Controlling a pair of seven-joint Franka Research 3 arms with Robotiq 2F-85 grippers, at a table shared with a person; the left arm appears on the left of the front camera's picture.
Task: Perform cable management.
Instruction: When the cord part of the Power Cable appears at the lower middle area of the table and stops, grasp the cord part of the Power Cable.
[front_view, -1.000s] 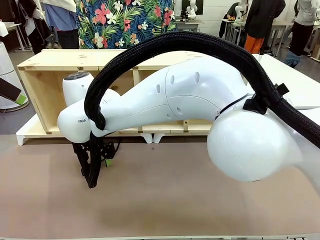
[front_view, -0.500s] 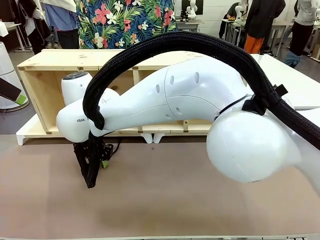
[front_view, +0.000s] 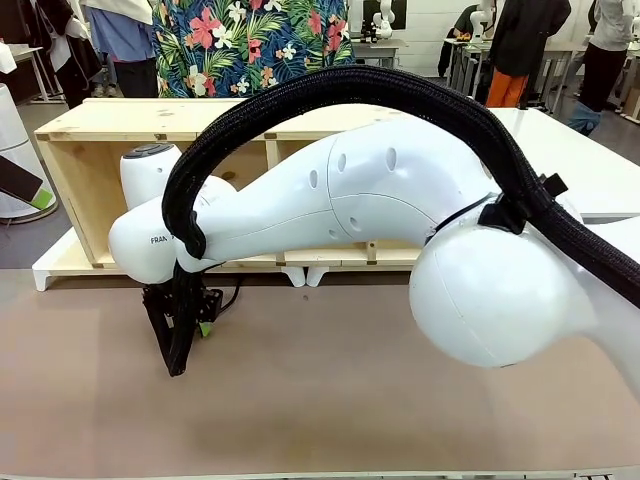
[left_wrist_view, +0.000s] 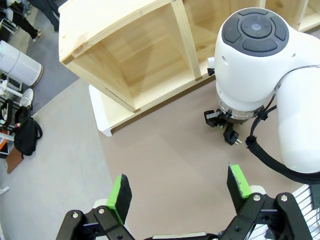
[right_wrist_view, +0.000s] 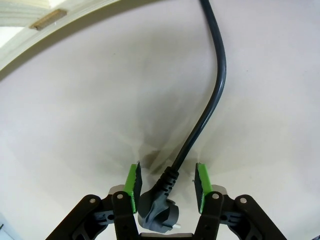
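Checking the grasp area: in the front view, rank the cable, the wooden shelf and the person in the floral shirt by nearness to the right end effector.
1. cable, close beside the right end effector.
2. wooden shelf, just behind it.
3. person in the floral shirt, beyond the shelf.

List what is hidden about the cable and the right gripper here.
- Right wrist view: the cable leaves at the top edge, so its far end is cut off.
- Front view: the right gripper is side-on, dark and small; how its jaws stand cannot be read.
- Left wrist view: the plug is too small for detail and sits partly under the right arm's wrist.
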